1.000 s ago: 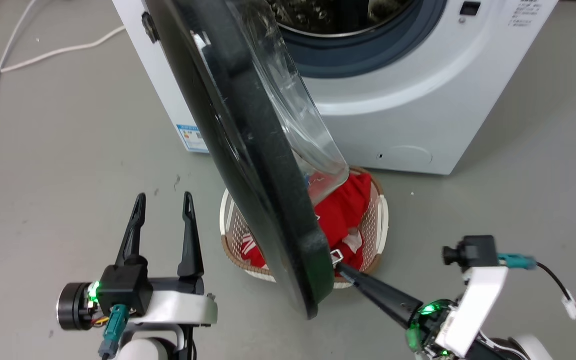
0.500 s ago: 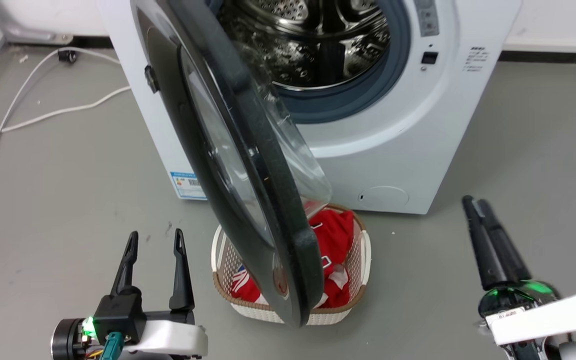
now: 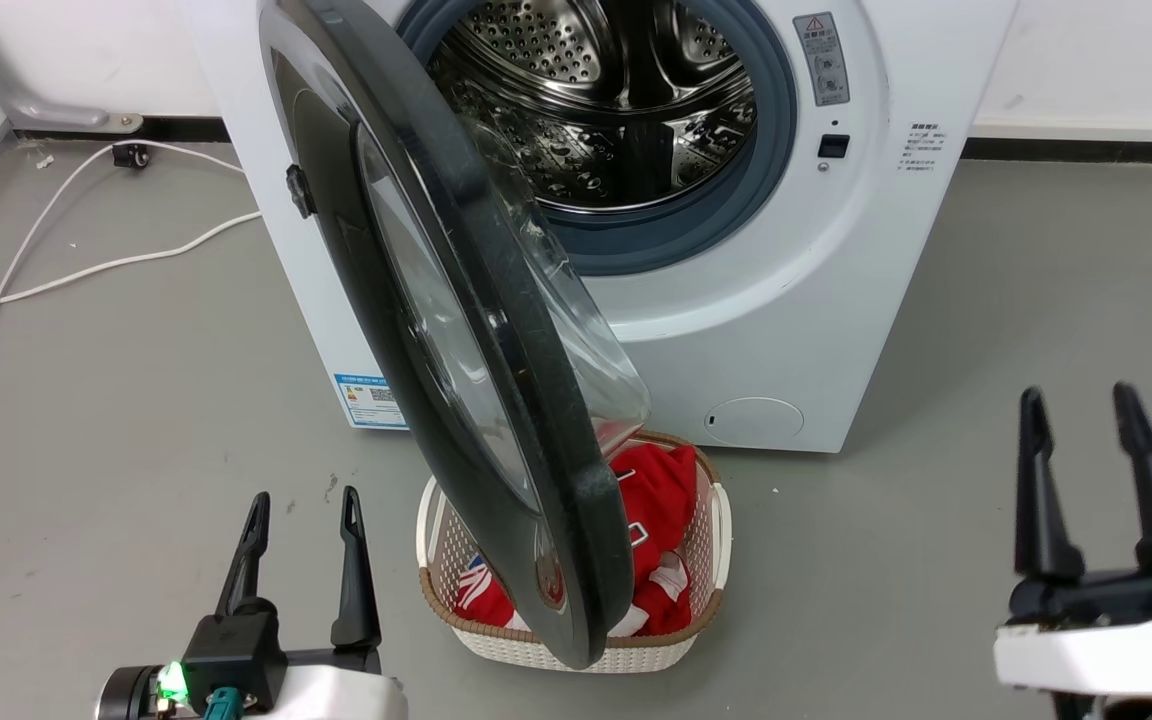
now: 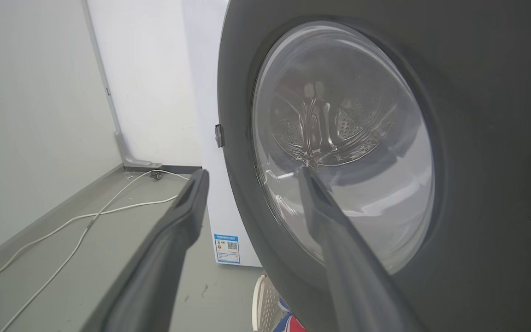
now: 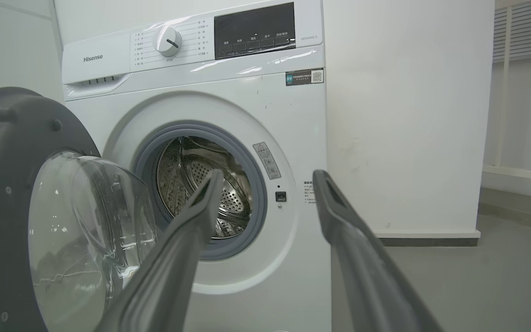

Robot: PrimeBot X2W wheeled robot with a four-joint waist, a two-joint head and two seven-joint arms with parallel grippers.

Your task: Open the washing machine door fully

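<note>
Where L arm sits: lower left of head frame, white wrist at bottom edge, two long dark fingers pointing up the frame.
L claw [image 3: 303,497]: open, fingers roughly parallel w/ a clear gap, nothing betw. them. A strip of grey floor [image 3: 936,520] shows betw. it and the door, so they're apart.
R arm: lower right of head frame, white wrist block at bottom edge, fingers pointing up the frame.
R claw [image 3: 1078,392]: open, empty, touching nothing. Well apart from door and machine.
Task thing: large round glossy black washing machine door [image 3: 511,330] w/ bulging clear glass centre, centre-left of head frame. It's swung part-way out from the white front-loading washing machine [image 3: 786,300], hinged on the frame-left side, nearly edge-on to the head cam, free edge at lower centre.
L wrist view: door's outer face on right of frame, near ahead of L fingers.
R wrist view: door's inner side w/ glass bowl at left. Grey-rimmed steel drum [image 3: 616,110] stands open at centre.
Below door: white woven plastic basket [image 3: 636,655] w/ brown rim, on floor just in front of machine, red cloth [image 3: 656,490] inside. Door's lower edge overlaps its left part in head frame.
Misc: small round white filter cover [image 3: 754,420] low on machine front, white cable [image 3: 86,270] on floor at upper left.
</note>
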